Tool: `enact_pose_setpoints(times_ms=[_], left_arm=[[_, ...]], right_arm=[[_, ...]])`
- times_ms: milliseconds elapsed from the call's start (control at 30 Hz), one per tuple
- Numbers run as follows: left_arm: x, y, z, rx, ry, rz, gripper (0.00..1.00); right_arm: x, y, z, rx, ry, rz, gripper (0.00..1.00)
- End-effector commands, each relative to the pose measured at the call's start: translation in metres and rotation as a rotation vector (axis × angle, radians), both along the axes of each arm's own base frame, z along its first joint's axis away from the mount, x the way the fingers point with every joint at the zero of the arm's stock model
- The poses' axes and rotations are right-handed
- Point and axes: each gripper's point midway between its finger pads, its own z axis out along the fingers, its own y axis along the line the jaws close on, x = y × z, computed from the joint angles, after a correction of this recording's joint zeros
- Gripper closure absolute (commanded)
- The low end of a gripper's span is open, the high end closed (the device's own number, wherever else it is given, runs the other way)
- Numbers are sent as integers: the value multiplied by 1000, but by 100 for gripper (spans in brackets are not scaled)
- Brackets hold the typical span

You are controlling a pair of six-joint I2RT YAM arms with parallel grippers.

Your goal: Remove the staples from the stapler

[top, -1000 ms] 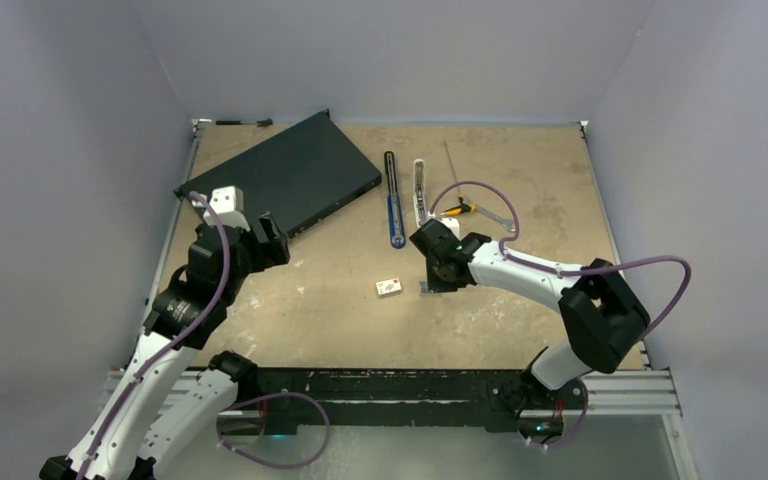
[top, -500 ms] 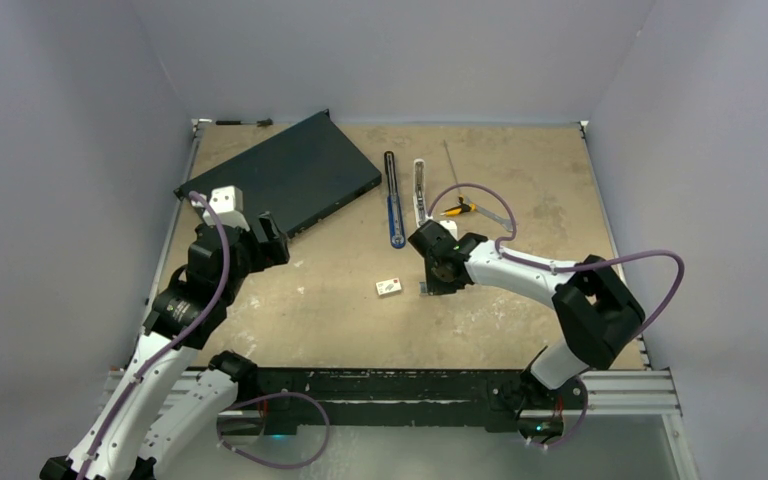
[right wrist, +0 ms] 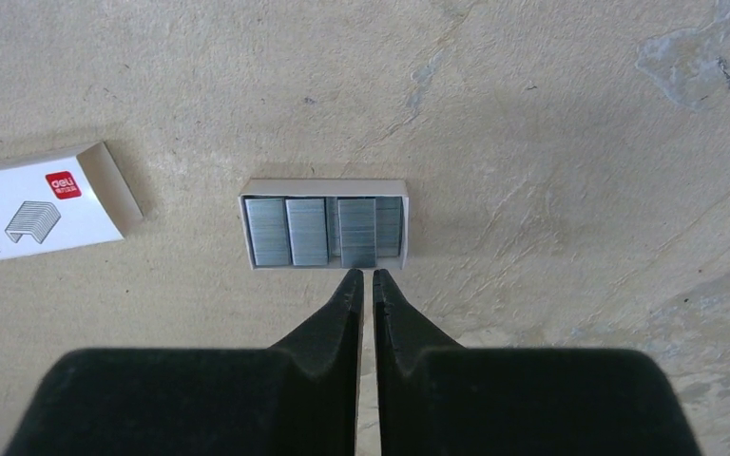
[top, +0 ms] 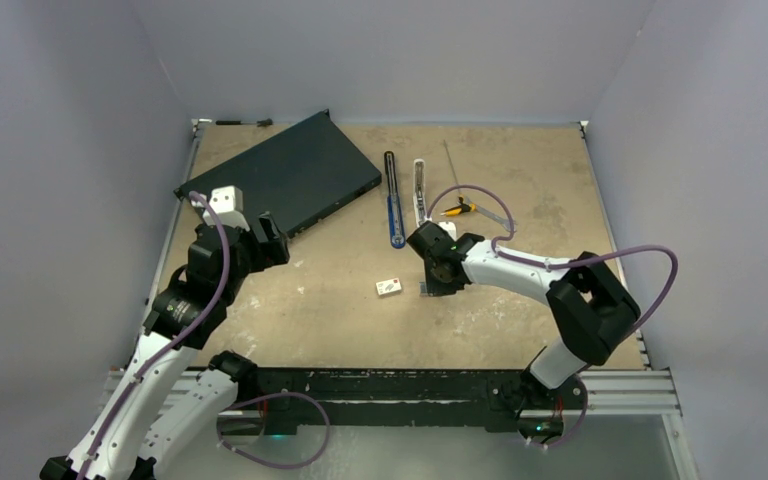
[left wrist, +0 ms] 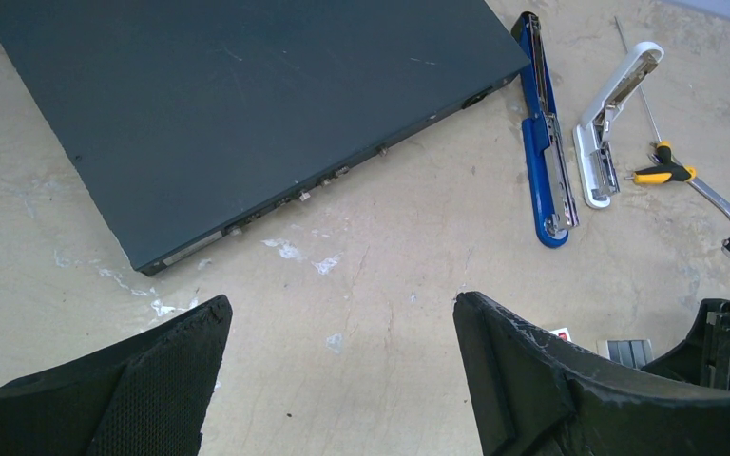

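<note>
Table (top: 300, 320), left side: left gripper (left wrist: 342, 306) spread wide, empty, hovering near dark flat case (left wrist: 247, 104). Two staplers opened flat at far centre: black-and-blue one (top: 391, 200), white-silver one (top: 419, 188) just right of it. Staples (right wrist: 309, 233) near centre in open tray (right wrist: 323, 186), right of white box (right wrist: 43, 204). Right gripper (right wrist: 361, 277) pinched nearly closed, nothing held, tips just short of tray. Risk: tips shove tray, strips scatter. Top view: right arm hides tray. Staples left in staplers: cannot tell.

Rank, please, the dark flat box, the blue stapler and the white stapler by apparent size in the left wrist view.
Largest: dark flat box.
Then: blue stapler.
Smallest: white stapler, shorter; both staplers lie about equally far.
</note>
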Motion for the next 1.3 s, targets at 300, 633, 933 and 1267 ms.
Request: enact_pose_setpoints(times_ms=[300,633,933,1267], left_arm=[[3,0,2,-2,-16,-2,14],[3,0,2,-2,-14,-3,14],[7,-7,-3,-5,8,-28,14],[20,-98,-52,-153,136,-199,34]], right_arm=[[15,1,12,-13,-47,-11,91],[15,-1,37,28,-104,-9,84],[36,-2,43,24,-179,-36,70],[44,1,38,110,-206,-43,56]])
